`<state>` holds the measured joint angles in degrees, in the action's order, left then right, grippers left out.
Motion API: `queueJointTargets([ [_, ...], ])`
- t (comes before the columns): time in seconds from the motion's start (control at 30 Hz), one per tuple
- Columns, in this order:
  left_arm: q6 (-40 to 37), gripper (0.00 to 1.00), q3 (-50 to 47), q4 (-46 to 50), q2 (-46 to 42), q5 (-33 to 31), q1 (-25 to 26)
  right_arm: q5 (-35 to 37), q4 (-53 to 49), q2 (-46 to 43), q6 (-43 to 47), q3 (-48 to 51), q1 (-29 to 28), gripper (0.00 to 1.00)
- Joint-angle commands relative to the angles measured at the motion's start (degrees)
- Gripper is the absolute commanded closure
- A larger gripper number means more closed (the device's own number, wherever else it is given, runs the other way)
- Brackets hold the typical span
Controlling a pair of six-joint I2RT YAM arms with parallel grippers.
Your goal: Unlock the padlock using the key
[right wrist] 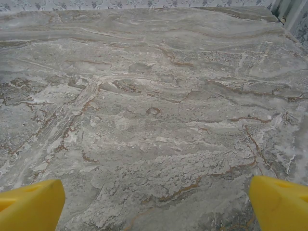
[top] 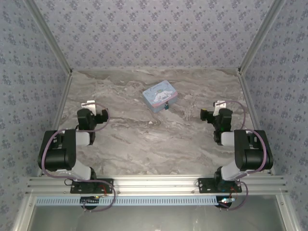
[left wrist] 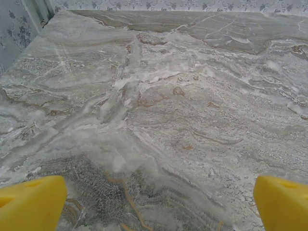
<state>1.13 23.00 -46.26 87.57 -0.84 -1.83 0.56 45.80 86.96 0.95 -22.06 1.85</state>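
Note:
A light-blue rectangular tin (top: 160,95) with a cartoon picture lies at the back middle of the marble table (top: 144,139). The tiny blue-teal padlock (top: 166,106) hangs at the tin's near edge, too small to show its shackle. I cannot make out the key. My left gripper (top: 91,111) hovers over the left side of the table, well left of the tin. In the left wrist view it is open (left wrist: 159,202), its yellow fingertips (left wrist: 31,202) wide apart over bare marble. My right gripper (top: 214,113) is right of the tin and also open (right wrist: 156,204), with nothing between its yellow fingertips (right wrist: 279,202).
Patterned walls and aluminium posts (top: 252,45) close in the table on three sides. Both arm bases are bolted to the rail (top: 154,184) at the near edge. A small pale speck (top: 153,123) lies on the marble in front of the tin.

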Motion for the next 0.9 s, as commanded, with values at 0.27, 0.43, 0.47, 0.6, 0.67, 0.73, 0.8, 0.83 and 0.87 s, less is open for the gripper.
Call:
queueJointTargets([
  [0.27,0.43,0.01,0.81,0.0,0.31,0.64,0.24,-0.56,-0.19,0.14,0.77,-0.48,0.14,0.0],
  [0.43,0.43,0.01,0.81,-0.06,0.26,0.6,0.23,-1.38,-0.27,0.18,0.48,-0.43,0.6,0.0],
  [0.47,0.43,0.01,0.81,-0.06,0.34,0.64,0.23,-1.5,-0.32,0.19,0.41,-0.44,0.7,0.0],
  [0.6,0.44,0.01,0.81,-0.02,0.32,0.65,0.12,-1.62,-0.27,0.18,0.38,-0.49,0.77,0.0],
  [0.67,0.38,0.01,0.84,-0.06,0.27,0.64,0.11,-1.61,-0.35,0.2,0.41,-0.58,0.72,0.0],
  [0.73,0.52,0.01,0.81,-0.06,0.3,0.75,0.09,-1.62,-0.36,0.23,0.42,-0.59,0.76,0.0],
  [0.8,0.7,0.01,0.73,-0.14,0.23,0.16,0.08,-1.53,-0.36,0.23,0.45,-0.59,0.74,0.0],
  [0.83,0.97,0.0,0.65,-0.23,0.18,-0.48,0.07,-1.52,-0.32,0.21,0.46,-0.54,0.73,0.0],
  [0.87,1.3,0.01,0.56,-0.32,0.08,-1.23,0.07,-1.52,-0.28,0.15,0.44,-0.44,0.78,0.0],
])
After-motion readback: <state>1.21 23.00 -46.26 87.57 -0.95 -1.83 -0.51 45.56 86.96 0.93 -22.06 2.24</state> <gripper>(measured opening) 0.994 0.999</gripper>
